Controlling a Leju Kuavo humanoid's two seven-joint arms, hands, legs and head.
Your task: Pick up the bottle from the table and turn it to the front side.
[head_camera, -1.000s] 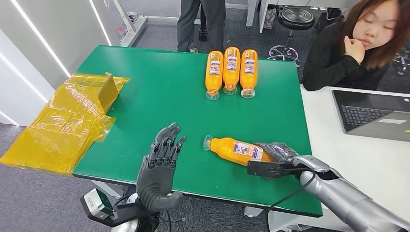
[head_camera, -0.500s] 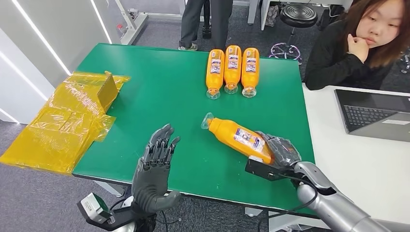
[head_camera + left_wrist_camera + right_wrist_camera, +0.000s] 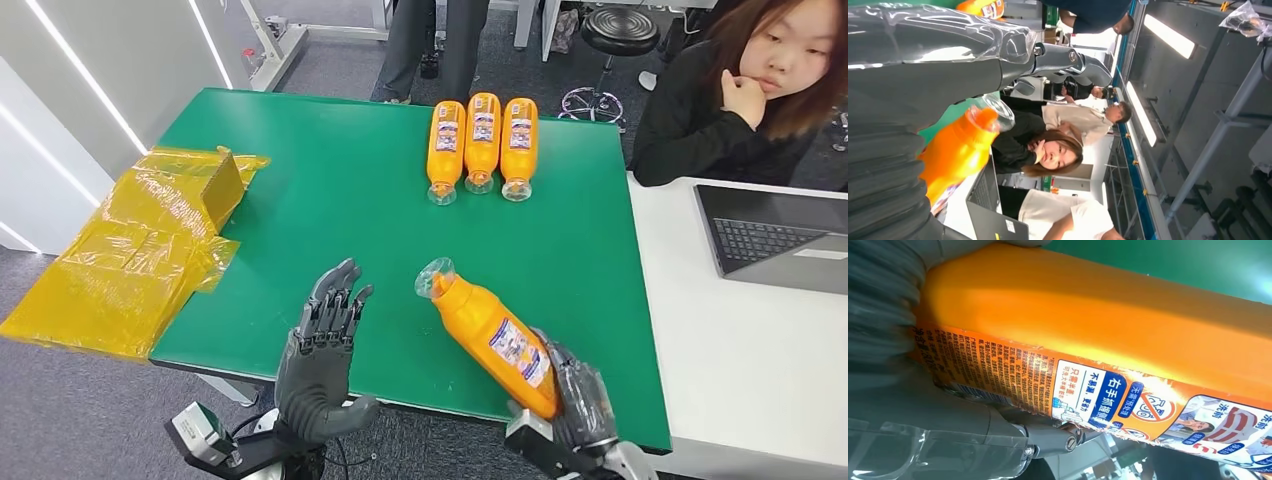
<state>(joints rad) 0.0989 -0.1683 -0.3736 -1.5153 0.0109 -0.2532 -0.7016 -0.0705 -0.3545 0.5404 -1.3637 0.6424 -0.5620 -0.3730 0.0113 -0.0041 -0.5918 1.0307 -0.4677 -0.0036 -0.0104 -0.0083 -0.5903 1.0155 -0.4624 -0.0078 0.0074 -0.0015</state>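
Observation:
My right hand (image 3: pixel 575 400) grips the base of an orange bottle (image 3: pixel 490 330) with a clear cap, lifted off the green table (image 3: pixel 330 190) and tilted, cap end pointing up and away toward the left. Its back label with small print faces the right wrist view, where the bottle (image 3: pixel 1098 340) spans the picture against my hand (image 3: pixel 893 390). My left hand (image 3: pixel 325 350) is raised near the table's front edge, fingers apart, holding nothing, left of the bottle. The left wrist view shows the bottle (image 3: pixel 960 150) beyond my left hand (image 3: pixel 923 65).
Three more orange bottles (image 3: pixel 482 140) lie side by side at the table's far edge. Crumpled yellow plastic (image 3: pixel 140 250) covers a box at the left edge. A seated person (image 3: pixel 750 90) and a laptop (image 3: pixel 780 235) are at the white desk on the right.
My right hand has lifted the bottle off the table and drawn it toward me, tilting its cap end upward. The left hand has barely moved.

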